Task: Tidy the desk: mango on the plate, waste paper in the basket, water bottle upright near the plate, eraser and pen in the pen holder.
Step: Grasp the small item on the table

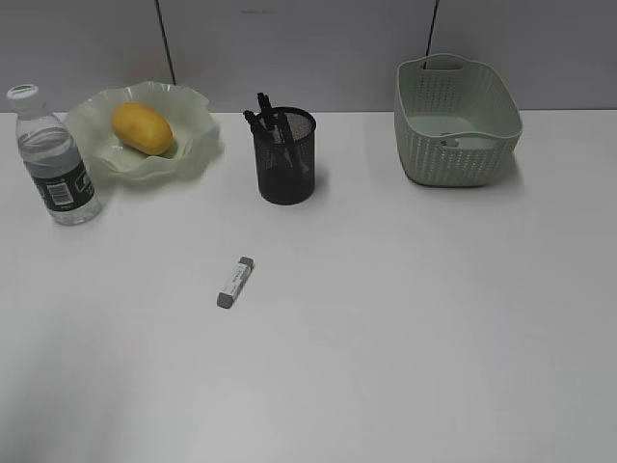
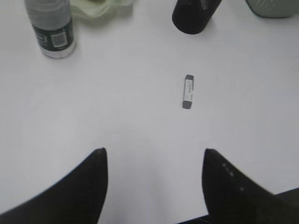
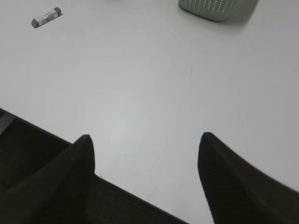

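Observation:
The grey-and-white eraser [image 1: 235, 282] lies alone on the white desk [image 1: 405, 328]. The mango [image 1: 141, 127] rests in the wavy green plate [image 1: 198, 114], with the water bottle [image 1: 56, 159] standing upright just left of it. Dark pens [image 1: 268, 114] stick out of the black mesh pen holder [image 1: 285, 159]. The green basket [image 1: 461, 154] holds a small pale lump [image 1: 450, 142]; I cannot tell whether it is the waste paper. My left gripper [image 2: 154, 154] hovers open, well short of the eraser [image 2: 188, 91]. Over the desk's front edge my right gripper [image 3: 145, 140] is open and empty, the eraser [image 3: 46, 17] far off.
In the left wrist view the bottle [image 2: 51, 25], the pen holder [image 2: 194, 16] and a corner of the basket [image 2: 273, 7] line the top. The basket's base [image 3: 215, 7] shows in the right wrist view. A grey wall backs the desk.

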Robot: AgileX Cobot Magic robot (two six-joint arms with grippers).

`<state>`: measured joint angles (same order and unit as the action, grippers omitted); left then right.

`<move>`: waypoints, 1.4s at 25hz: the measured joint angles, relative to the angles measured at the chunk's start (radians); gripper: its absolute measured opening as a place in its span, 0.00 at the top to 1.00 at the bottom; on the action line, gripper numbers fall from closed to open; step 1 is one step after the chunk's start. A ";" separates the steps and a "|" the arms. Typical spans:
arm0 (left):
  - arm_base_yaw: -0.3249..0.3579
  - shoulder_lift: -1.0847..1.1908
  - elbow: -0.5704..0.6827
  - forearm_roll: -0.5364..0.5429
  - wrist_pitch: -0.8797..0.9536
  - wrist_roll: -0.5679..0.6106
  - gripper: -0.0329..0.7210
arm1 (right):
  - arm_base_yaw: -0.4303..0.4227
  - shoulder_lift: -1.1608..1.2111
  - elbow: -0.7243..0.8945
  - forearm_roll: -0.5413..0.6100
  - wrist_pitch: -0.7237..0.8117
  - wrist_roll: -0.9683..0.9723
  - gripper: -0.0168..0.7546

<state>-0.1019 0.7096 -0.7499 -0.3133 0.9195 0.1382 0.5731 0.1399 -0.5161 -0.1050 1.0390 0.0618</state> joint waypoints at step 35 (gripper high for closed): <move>-0.531 1.354 -0.801 0.323 0.168 -0.445 0.33 | 0.000 0.000 0.000 -0.014 0.000 0.017 0.27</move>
<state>-0.6326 2.0635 -1.5507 0.0094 1.0872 -0.3072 0.5731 0.1399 -0.5161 -0.1191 1.0390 0.0791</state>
